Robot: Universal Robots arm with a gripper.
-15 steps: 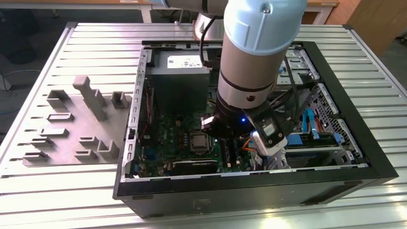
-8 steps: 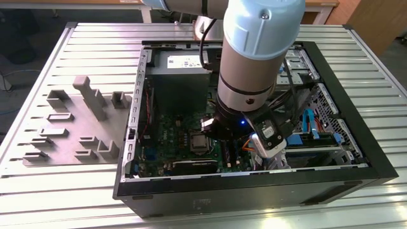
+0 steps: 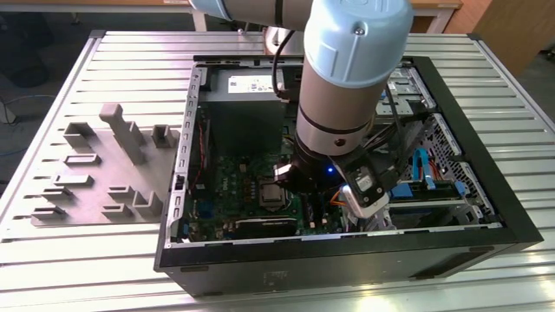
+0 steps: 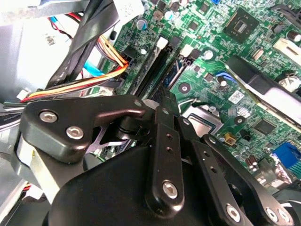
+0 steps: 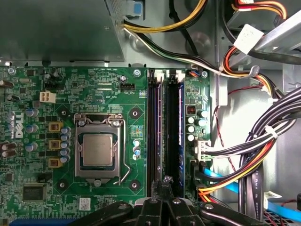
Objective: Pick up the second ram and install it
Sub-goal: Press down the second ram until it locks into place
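Grey moulded tray (image 3: pixel 104 169) is sitting on the counter (image 3: pixel 52 260), well apart from the jaws, its slots looking bare to me. I am holding the gripper (image 5: pixel 162 188) low inside the open computer case (image 3: pixel 347 260), its jaws pinched together over the black memory slots (image 5: pixel 164 127). The second ram (image 5: pixel 180 125) is standing in the slot just beside the fingertips, so I judge installation nearly done.

Hand (image 5: pixel 164 184) over black memory slots (image 5: pixel 165 132); green motherboard (image 5: pixel 70 141), CPU socket (image 5: pixel 98 149) beside slots; cables (image 5: pixel 244 160) opposite.
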